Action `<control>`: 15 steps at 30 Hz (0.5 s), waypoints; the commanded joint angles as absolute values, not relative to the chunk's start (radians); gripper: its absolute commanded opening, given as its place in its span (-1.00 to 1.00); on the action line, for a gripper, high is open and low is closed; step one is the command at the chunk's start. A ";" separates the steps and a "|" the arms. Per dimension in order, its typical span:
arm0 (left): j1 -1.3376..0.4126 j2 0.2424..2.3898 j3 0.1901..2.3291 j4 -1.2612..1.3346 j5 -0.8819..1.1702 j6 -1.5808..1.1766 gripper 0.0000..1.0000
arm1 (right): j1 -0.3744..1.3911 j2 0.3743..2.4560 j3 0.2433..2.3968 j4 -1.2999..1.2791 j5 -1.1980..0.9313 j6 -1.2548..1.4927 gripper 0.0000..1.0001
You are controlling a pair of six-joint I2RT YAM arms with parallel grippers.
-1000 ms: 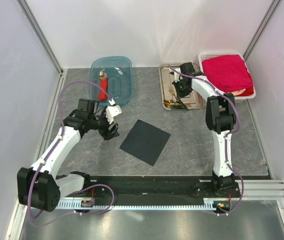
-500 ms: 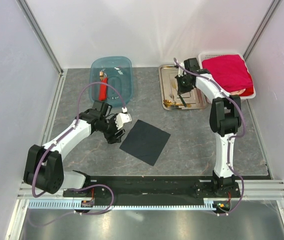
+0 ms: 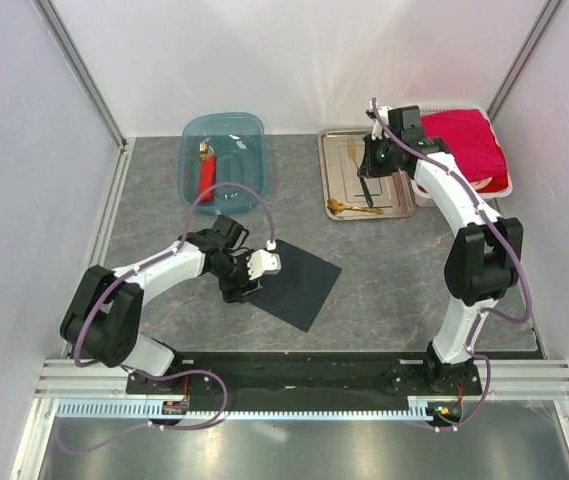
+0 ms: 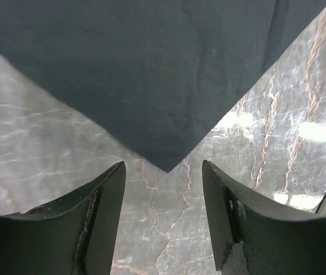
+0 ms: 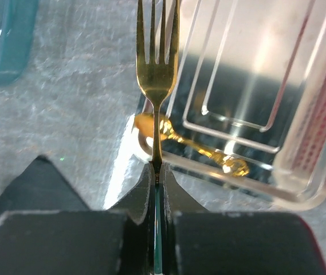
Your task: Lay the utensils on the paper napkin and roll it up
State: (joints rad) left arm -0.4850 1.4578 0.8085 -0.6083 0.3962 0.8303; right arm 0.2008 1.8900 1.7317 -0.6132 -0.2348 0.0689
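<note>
Over the preceding second, both arms are changing pose in the overhead view: the left gripper is coming down toward the table, arriving at the left corner of the paper napkin, while the right arm is unfolding and drawing its wrist toward the upper right, away from the lower part of the steel tray where it was reaching a second ago. We are reading this as the first pick of the utensil-placing step. In the right wrist view, the right gripper is pinching the handle of the fork with its jaws pressed together on it, the tines pointing to the top of the frame and the fork appearing to hang clear above the tray's edge. The spoon is lying loose in the tray, at its lower left in the overhead view. The napkin is lying flat and bare at the centre of the table, with no utensil on it yet and no roll begun. In the left wrist view, the left gripper's jaws are standing apart, one on each side of the napkin's nearest corner and holding nothing; we cannot tell whether they are touching the table. We are judging that the next move calls for carrying the fork across to the napkin and laying it down there, with the left gripper placed to steady the corner, and then fetching the spoon.
</note>
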 commanded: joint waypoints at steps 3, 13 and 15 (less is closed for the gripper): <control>-0.491 1.534 0.798 -0.519 0.307 0.899 0.24 | 0.201 1.763 1.617 -0.580 -0.296 0.158 -1.00; -0.497 1.631 0.865 -0.456 0.301 0.833 0.17 | 0.204 1.658 1.456 -0.529 -0.299 0.245 -1.00; -0.500 1.634 0.864 -0.436 0.293 0.821 0.17 | 0.209 1.652 1.433 -0.532 -0.288 0.259 -1.00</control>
State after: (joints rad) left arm -0.4923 1.5898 0.8646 -0.5289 0.3233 0.8417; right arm 0.2008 1.7065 1.4693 -0.5739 -0.2878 0.2062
